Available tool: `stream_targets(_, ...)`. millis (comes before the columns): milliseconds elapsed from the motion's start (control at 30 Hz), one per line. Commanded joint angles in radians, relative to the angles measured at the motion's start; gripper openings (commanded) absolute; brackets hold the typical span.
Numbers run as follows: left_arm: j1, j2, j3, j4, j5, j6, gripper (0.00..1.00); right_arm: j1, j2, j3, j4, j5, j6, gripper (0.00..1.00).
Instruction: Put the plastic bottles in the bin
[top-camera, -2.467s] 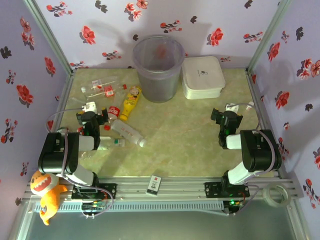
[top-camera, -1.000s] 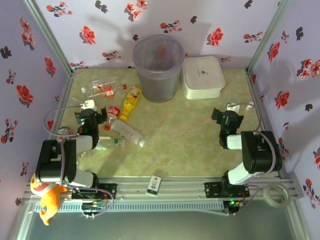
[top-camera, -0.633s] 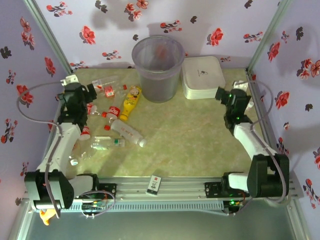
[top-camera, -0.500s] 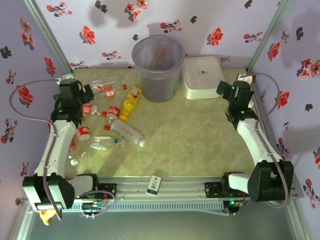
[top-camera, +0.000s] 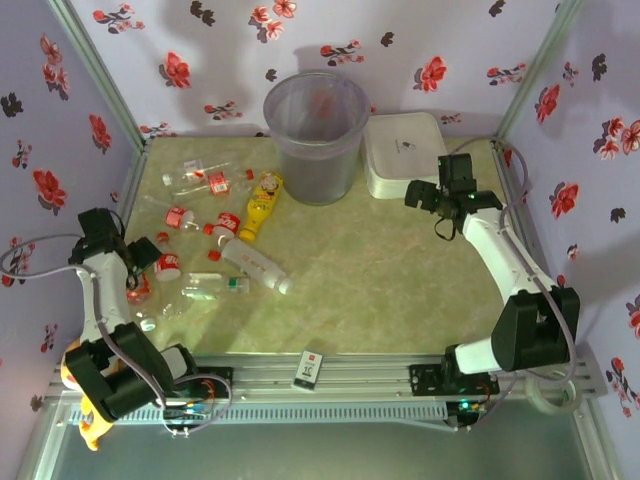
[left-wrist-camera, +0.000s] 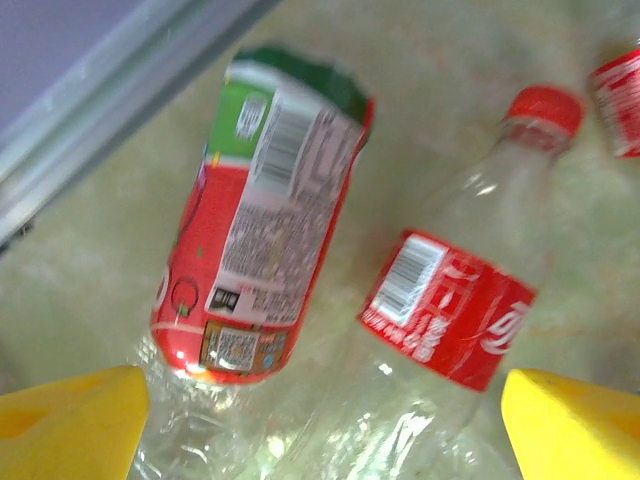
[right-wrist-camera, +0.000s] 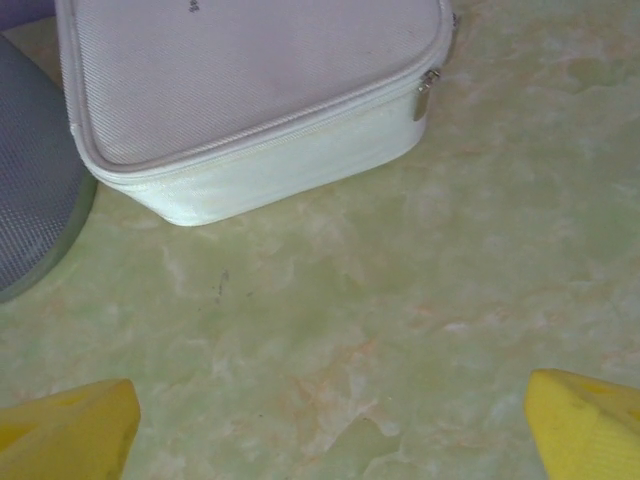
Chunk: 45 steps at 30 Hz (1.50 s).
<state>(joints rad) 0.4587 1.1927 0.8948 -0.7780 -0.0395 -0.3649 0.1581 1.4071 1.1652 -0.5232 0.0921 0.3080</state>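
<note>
Fingers (left-wrist-camera: 70, 425) of the left gripper (left-wrist-camera: 320, 430) are standing wide apart at the near left of the table (top-camera: 400, 280). They are hovering above two plastic bottles lying side by side, a green-and-red labelled bottle (left-wrist-camera: 262, 235) and a clear bottle (left-wrist-camera: 450, 310) with a red label and cap. Nothing is being held, and neither pad appears to be touching plastic. The right gripper (right-wrist-camera: 330, 430) is hovering equally wide and empty over bare table just beside the white zipped case (right-wrist-camera: 250, 90). The bin (top-camera: 315, 130) is standing at the far middle, well apart from the left gripper. More bottles, the yellow squeeze bottle (top-camera: 262, 205) among them, are lying scattered between the two. Closing after lowering straight down is probably risking a catch on both bottles at once, or a skewed pinch on one. Being round, thin and light, a bottle could be squirting out and rolling toward the rail (left-wrist-camera: 100, 110) at the left. A loose hold is also risking a drop on the long carry, or a knock against the tall bin's rim.
</note>
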Motion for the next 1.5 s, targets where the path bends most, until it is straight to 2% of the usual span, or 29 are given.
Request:
stream_targets(0, 0.036, 0.044, 0.016, 0.013, 0.051, -0.020, 0.92, 0.012, 0.011, 0.029, -0.036, -0.043, 0.013, 0.99)
stream_targets(100, 0.086, 0.083, 0.015, 0.022, 0.053, -0.026, 0.88, 0.016, 0.013, 0.028, -0.028, -0.058, 0.025, 0.99)
stream_targets(233, 0.099, 0.136, 0.014, 0.023, 0.053, -0.017, 0.79, 0.018, 0.014, 0.031, -0.016, -0.066, 0.022, 0.99)
stream_targets(700, 0.107, 0.268, 0.013, 0.013, 0.027, -0.009, 0.78, 0.018, -0.002, 0.018, 0.029, -0.077, -0.005, 0.99)
stream_targets(767, 0.106, 0.282, 0.015, 0.009, 0.027, -0.010, 0.74, 0.018, 0.000, 0.020, 0.044, -0.106, 0.005, 0.99)
stream_targets(867, 0.106, 0.292, 0.015, 0.012, 0.030, -0.015, 0.71, 0.029, 0.016, 0.049, 0.067, -0.244, 0.011, 0.99)
stream_targets(1000, 0.106, 0.285, 0.014, 0.015, 0.034, -0.014, 0.61, 0.103, 0.023, 0.095, 0.111, -0.394, -0.029, 0.99)
stream_targets(1167, 0.106, 0.238, 0.011, 0.018, 0.038, -0.019, 0.49, 0.202, 0.047, 0.207, 0.082, -0.489, -0.065, 0.98)
stream_targets(1300, 0.106, 0.187, 0.019, 0.015, 0.083, -0.026, 0.47, 0.268, 0.080, 0.289, 0.064, -0.563, -0.060, 0.97)
stream_targets(1467, 0.102, 0.078, 0.072, -0.035, 0.125, -0.025, 0.47, 0.359, 0.113, 0.349, 0.091, -0.573, -0.030, 0.96)
